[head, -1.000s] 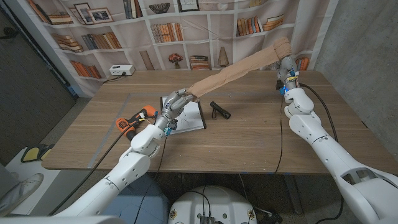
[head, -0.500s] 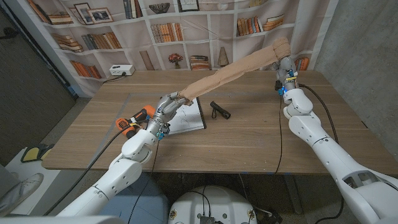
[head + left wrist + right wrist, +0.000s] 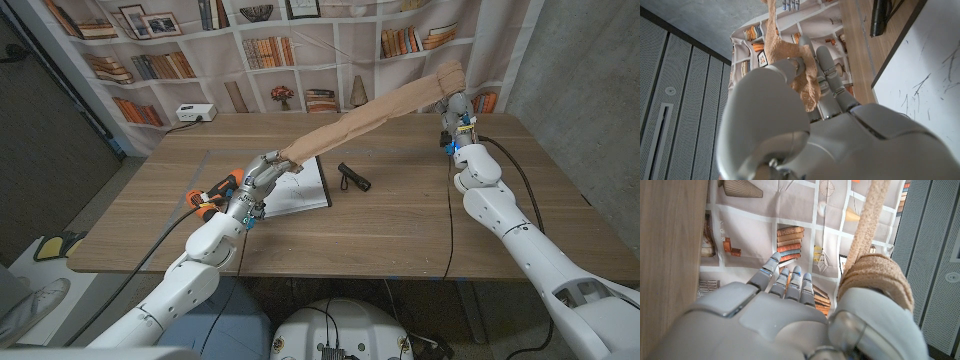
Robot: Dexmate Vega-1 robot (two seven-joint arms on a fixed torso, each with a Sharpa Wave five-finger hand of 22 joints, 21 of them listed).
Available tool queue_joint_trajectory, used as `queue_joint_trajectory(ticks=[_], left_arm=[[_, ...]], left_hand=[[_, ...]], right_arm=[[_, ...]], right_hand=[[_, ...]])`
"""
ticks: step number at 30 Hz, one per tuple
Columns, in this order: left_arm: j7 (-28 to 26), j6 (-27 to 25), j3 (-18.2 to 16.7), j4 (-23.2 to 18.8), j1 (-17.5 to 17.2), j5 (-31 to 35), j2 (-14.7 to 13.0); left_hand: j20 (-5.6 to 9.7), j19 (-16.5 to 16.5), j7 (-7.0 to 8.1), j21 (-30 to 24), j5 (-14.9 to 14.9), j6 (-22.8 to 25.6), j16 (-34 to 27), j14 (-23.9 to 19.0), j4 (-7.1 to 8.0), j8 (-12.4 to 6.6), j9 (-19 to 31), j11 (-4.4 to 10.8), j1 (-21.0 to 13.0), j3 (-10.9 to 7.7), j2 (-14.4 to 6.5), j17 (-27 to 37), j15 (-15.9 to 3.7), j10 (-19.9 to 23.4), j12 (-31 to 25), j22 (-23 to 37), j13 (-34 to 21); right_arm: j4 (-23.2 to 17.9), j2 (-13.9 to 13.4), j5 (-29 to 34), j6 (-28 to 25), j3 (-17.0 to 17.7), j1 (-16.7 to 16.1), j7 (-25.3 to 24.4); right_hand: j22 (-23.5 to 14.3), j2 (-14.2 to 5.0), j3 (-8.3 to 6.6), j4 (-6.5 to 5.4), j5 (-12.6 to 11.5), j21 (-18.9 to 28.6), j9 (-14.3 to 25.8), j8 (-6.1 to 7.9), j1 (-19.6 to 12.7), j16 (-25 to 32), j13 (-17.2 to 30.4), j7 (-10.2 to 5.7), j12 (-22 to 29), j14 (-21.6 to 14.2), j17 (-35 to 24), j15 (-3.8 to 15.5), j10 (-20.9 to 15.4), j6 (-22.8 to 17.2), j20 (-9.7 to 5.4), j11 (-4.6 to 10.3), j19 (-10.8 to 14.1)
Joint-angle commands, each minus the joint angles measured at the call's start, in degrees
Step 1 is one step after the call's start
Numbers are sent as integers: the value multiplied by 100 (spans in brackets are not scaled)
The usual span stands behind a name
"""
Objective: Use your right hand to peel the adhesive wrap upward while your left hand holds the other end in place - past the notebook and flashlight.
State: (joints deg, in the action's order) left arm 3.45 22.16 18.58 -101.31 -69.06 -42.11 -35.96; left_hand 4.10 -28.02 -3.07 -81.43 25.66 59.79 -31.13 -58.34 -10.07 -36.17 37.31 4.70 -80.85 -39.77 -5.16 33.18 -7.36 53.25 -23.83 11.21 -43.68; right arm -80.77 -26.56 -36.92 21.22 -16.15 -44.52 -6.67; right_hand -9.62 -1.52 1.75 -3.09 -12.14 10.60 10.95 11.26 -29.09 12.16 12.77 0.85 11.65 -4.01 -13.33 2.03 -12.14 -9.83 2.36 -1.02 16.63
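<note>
Two hands hold one long tan adhesive wrap (image 3: 365, 120) stretched in the air above the tabletop (image 3: 400, 225). Its long axis runs diagonally — from the low near-left end up to the high far-right end, so the strip points up and to the right.

At the low end, the left hand (image 3: 262, 176) grips the wrap over the left edge of the notebook (image 3: 305, 190); in the left wrist view the fingers (image 3: 827, 75) are pressed together around the crumpled tan end. At the high end, the right hand (image 3: 458, 118) holds the wrap above the far right part of the tabletop, and the right wrist view shows the strip wound over the thumb side while the other fingers (image 3: 787, 282) reach out close together.

A black flashlight (image 3: 353, 177) lies on the wood just right of the notebook, under the span of the wrap. The notebook's open white page carries thin scribbled lines — no readable words. An orange and black tool (image 3: 212, 193) lies to the left of the left hand. Behind the table hangs a backdrop (image 3: 250, 40) printed with bookshelves; any writing on it is too small to read.
</note>
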Motion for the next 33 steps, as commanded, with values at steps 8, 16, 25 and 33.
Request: queue_joint_trajectory(ticks=[8, 16, 25, 33], left_arm=[[97, 132, -254, -55, -324, -127, -187], [197, 154, -343, -36, -428, -200, -273], [261, 203, -377, 21, -480, -227, -266], [292, 196, -352, 45, -452, -218, -245]], left_hand=[[-12, 23, -6, -68, 22, 19, -25, -383, -27, 14, 17, 117, -121, -76, -153, -9, -408, 188, 33, -22, -19], [-3, 37, -6, -86, 24, 16, -27, -379, -26, 21, 32, 115, -118, -82, -148, -9, -420, 189, 55, -41, -24], [3, 53, 0, -109, 24, 24, -25, -382, -26, 34, 34, 123, -116, -88, -146, -22, -424, 197, 70, -53, -42], [9, 65, -3, -128, 24, 34, -30, -377, -26, 46, 30, 119, -115, -94, -144, -16, -420, 203, 82, -60, -59]], right_arm=[[-228, 2, 90, -61, -67, -126, -98], [-353, -56, 29, -129, -103, -182, 43], [-483, -262, -122, -285, -156, -209, 475], [-518, -359, -182, -297, -181, -234, 720]], right_hand=[[-9, 10, 79, -88, -11, -9, 8, 17, 185, 3, 16, 33, 13, 35, -3, -56, 21, -29, 77, -108, -40], [-10, 74, 170, -142, -12, -32, 7, -15, 341, -40, 10, 88, -24, 160, 2, -156, 149, 56, 139, -229, -159], [-10, 99, 119, 60, -18, -52, 5, -73, 70, -137, -4, 164, -94, 525, 74, -324, 580, 432, 123, -273, -480], [-10, 103, 93, 139, -8, -59, 5, -84, -37, -158, -8, 188, -97, 677, 95, -386, 716, 571, 149, -294, -610]])
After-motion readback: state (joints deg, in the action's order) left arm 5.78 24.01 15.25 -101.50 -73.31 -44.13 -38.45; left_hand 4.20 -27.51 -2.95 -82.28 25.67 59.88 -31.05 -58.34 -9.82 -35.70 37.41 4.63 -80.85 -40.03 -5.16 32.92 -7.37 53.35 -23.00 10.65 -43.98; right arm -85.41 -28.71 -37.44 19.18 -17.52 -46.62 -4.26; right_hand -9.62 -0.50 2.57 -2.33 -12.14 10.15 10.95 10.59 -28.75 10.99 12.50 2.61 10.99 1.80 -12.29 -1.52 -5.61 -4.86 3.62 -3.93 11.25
